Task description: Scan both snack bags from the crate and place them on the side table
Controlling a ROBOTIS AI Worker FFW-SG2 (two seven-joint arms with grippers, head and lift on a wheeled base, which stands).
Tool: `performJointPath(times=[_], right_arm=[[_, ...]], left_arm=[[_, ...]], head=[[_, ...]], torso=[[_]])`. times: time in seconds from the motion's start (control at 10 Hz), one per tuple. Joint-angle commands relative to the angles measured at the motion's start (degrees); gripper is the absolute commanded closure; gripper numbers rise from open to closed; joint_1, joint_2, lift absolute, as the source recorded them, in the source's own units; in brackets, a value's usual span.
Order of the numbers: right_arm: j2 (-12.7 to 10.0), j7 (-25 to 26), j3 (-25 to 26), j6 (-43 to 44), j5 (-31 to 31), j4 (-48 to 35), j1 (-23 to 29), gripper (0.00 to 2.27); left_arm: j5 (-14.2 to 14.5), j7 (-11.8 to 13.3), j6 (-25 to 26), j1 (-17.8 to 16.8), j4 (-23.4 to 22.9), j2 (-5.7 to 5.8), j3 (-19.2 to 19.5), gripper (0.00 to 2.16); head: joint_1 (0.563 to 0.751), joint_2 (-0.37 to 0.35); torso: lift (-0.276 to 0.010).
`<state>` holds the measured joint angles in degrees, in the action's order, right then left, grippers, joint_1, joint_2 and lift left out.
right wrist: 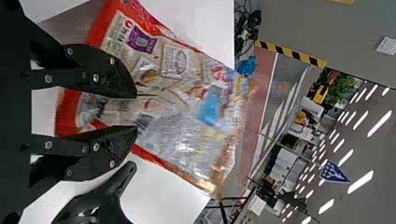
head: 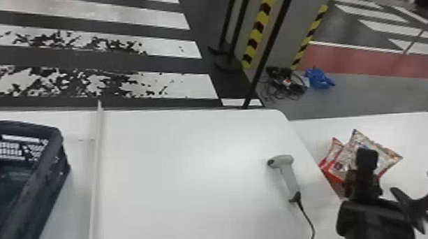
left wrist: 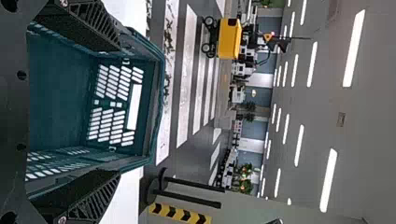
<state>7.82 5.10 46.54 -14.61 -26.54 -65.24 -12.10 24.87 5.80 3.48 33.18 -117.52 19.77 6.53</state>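
Over the side table (head: 413, 126), my right gripper (head: 367, 153) is opening around a clear and red snack bag (head: 383, 157). In the right wrist view, folds of this snack bag (right wrist: 182, 88) run between the tips of my right gripper (right wrist: 137, 112), and its far end rises across the table's edge. Another red snack bag (head: 334, 149) shows partly behind it. My left gripper (left wrist: 114, 109) stands open, with the crate (left wrist: 156, 84) beyond its fingers. The crate (head: 55, 146) is at the head view's left; the grey scanner (head: 289, 176) lies on the main table.
A raised white strip (head: 98, 162) crosses the main table (head: 193, 199) beside the crate. The scanner's cable (head: 309, 221) runs toward the near edge, close to my right arm. Black posts (head: 272, 44) stand behind the tables.
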Motion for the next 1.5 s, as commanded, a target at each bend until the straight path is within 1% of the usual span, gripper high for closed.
performJointPath(times=[0.0, 0.1, 0.2, 0.3, 0.4, 0.5, 0.7, 0.8, 0.9, 1.0, 1.2, 1.4], right_arm=[[0.0, 0.08, 0.66, 1.11, 0.53, 0.03, 0.06, 0.03], [-0.26, 0.08, 0.75, 2.69, 0.53, -0.41, 0.42, 0.05], [-1.32, -0.79, 0.49, 5.15, 2.11, -1.64, 1.56, 0.05], [-2.02, -1.67, -1.27, 6.03, 5.27, -5.86, 4.02, 0.05], [-2.55, -2.02, -4.08, 5.15, 8.52, -10.17, 6.66, 0.05], [-3.34, -3.96, -6.46, 3.75, 11.78, -15.09, 9.2, 0.06], [-7.87, -8.53, -9.01, 3.05, 13.09, -24.23, 12.46, 0.06], [-7.87, -10.02, -11.2, 2.87, 13.45, -28.71, 14.74, 0.06], [-7.87, -10.11, -15.42, 3.05, 15.38, -32.4, 18.43, 0.06], [-7.87, -10.02, -19.2, 3.05, 17.58, -35.74, 21.86, 0.06], [-7.87, -9.23, -25.44, 4.1, 17.93, -41.02, 26.69, 0.06], [-7.87, -7.74, -30.36, 5.86, 17.84, -42.86, 29.24, 0.06]], left_arm=[[0.0, 0.0, 0.0, 0.14, -0.08, 0.01, -0.02, 0.05], [0.0, 0.0, 0.0, 0.14, -0.17, 0.01, 0.07, 0.05], [0.0, 0.0, 0.0, 0.14, -0.25, -0.08, 0.24, 0.05], [0.0, 0.0, 0.0, 0.14, -0.34, -0.08, 0.24, 0.05], [0.0, 0.0, 0.0, 0.22, -0.43, -0.08, 0.24, 0.05], [0.0, 0.0, -0.35, 0.22, -0.43, -0.08, 0.33, 0.05], [0.0, 0.0, -1.05, 0.22, -0.69, -0.17, 0.42, 0.05], [0.0, -0.09, -1.23, 0.22, -0.69, -0.17, 0.42, 0.05], [0.0, -0.09, -1.23, 0.22, -0.87, -0.17, 0.42, 0.05], [0.0, 0.0, -1.23, 0.22, -1.05, -0.17, 0.42, 0.05], [-0.09, -0.09, -1.23, 0.22, -1.13, -0.26, 0.33, 0.05], [-0.26, -0.09, -1.4, 0.14, -1.13, -0.43, -0.2, 0.05]], head=[[0.695, -0.35], [0.695, -0.35], [0.695, -0.35], [0.695, -0.35], [0.695, -0.35], [0.695, -0.35], [0.695, -0.35], [0.695, -0.35], [0.695, -0.347], [0.695, -0.329], [0.695, -0.247], [0.695, -0.17]], torso=[[-0.098], [-0.098], [-0.098], [-0.098], [-0.098], [-0.098], [-0.098], [-0.098], [-0.098], [-0.098], [-0.098], [-0.098]])
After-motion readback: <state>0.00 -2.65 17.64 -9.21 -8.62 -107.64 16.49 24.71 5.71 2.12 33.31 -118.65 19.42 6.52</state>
